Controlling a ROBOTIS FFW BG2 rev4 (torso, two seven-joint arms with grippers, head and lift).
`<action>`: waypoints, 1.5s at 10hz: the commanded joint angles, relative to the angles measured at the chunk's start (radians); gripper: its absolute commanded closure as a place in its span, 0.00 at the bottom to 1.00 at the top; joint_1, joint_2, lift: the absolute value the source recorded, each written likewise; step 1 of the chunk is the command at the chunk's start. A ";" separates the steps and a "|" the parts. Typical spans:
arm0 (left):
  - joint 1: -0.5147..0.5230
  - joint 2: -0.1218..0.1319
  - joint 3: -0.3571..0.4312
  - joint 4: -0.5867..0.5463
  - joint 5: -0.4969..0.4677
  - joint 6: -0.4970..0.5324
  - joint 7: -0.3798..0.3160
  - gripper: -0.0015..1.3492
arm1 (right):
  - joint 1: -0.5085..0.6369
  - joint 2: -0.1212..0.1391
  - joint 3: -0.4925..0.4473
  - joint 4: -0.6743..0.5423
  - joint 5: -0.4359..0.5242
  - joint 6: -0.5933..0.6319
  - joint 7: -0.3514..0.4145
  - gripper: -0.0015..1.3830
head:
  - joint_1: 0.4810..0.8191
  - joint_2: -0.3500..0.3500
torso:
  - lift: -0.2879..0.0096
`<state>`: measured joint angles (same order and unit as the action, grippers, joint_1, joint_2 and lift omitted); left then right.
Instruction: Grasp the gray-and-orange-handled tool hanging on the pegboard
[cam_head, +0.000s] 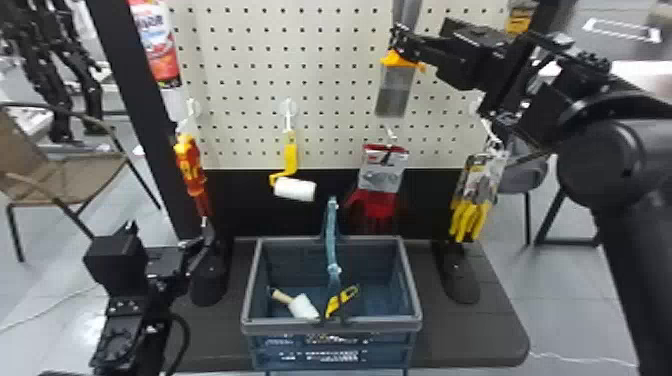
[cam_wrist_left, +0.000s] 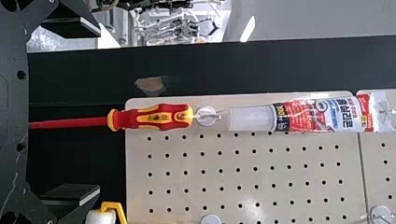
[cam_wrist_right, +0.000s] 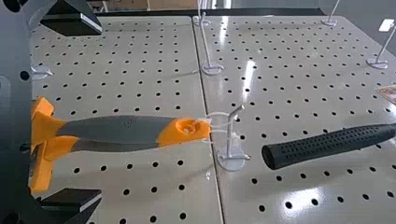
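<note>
A big pegboard (cam_head: 310, 75) made of panels stands at the back of a black table (cam_head: 475, 325). The right arm (cam_head: 615, 160) is raised from the right side to the board's upper part. The left arm is parked low beside the table. A gray basket (cam_head: 413, 300) sits mid-table, under the board.

The gray-and-orange-handled tool (cam_head: 395, 87) hangs high on the board, right of centre, blade down. Its orange top end is looped on a white hook (cam_wrist_right: 229, 135).

The right gripper (cam_wrist_right: 93, 112) is at the tool, jaws spread wide. In the right wrist view the handle lies between the two fingers (cam_wrist_right: 70, 21), and neither pad touches it. The left gripper (cam_head: 197, 245) is also spread and holds nothing. It sits below a red-and-yellow screwdriver (cam_head: 190, 172) at the board's left edge.

Progress, as I judge it:
- Done: the approach. The gripper is lined up around the handle.
- Left: closing on the handle. The tool has not been gripped and its weight is on the hook.
- The grip looks set for the gray mid-handle. The blade end sits close to the gripper's base, so there is little room to push in further.
</note>
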<state>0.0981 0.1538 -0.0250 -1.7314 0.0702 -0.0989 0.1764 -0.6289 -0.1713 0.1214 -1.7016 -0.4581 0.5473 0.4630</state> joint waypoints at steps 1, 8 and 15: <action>0.000 0.001 0.002 0.004 0.003 -0.005 0.000 0.10 | -0.045 -0.027 0.041 0.051 -0.017 -0.023 0.020 0.05 | 0.20 0.50 | 0.63; -0.015 0.004 -0.010 0.029 0.031 -0.021 0.000 0.10 | -0.143 -0.057 0.161 0.195 -0.096 -0.076 0.100 0.06 | 0.20 0.50 | 0.63; -0.012 0.015 -0.013 0.030 0.049 -0.027 0.000 0.10 | -0.172 -0.076 0.159 0.206 -0.036 -0.087 0.083 0.82 | 0.20 0.50 | 0.63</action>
<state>0.0867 0.1696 -0.0384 -1.7012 0.1184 -0.1243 0.1763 -0.8009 -0.2470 0.2798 -1.4978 -0.4941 0.4592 0.5459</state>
